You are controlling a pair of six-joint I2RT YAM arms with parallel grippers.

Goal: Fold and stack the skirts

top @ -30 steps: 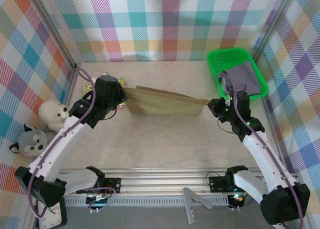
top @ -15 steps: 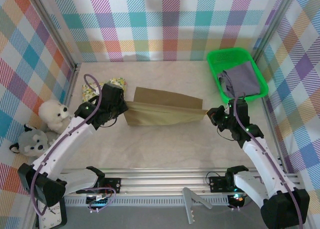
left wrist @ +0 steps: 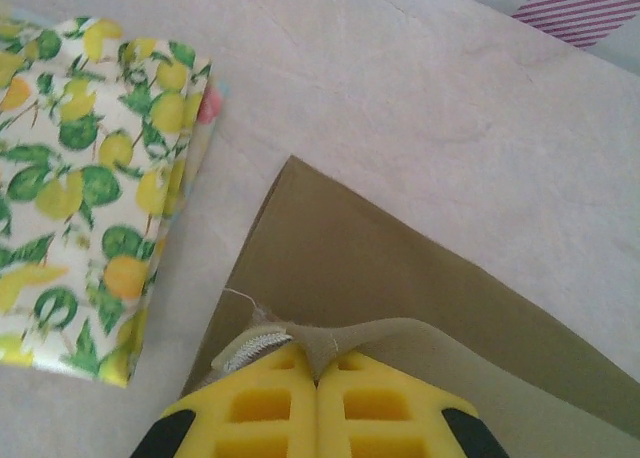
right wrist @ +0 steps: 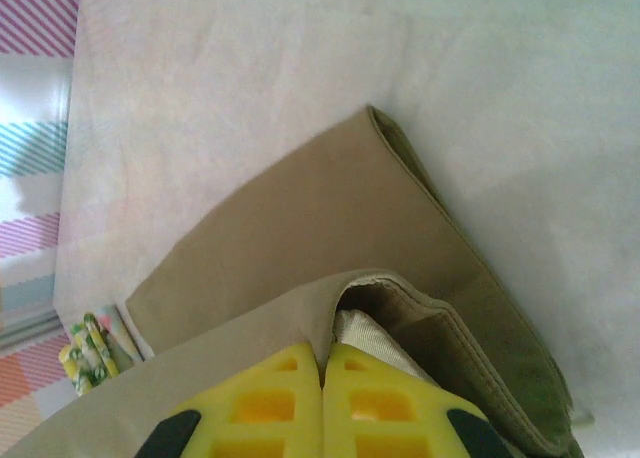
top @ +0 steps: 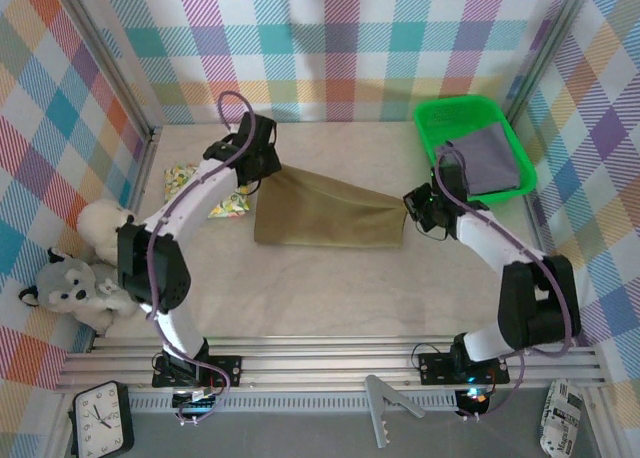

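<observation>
Two tools are pinched shut on the olive skirt [top: 325, 216] lying mid-table: the left tool [left wrist: 318, 363] at its far left corner, the right tool [right wrist: 323, 366] at its right edge. Just beside it we see a folded lemon-print skirt [left wrist: 90, 178]. A white plush toy [top: 97, 220] and a grey plush toy [top: 68, 286] sit at the left edge of the table [top: 330, 288]. At far right, a green tray [top: 462, 108] holds a grey skirt [top: 492, 158].

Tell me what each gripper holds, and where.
Both hold the olive-khaki skirt: left gripper pinches its far-left corner, right gripper its right-end edge.
</observation>
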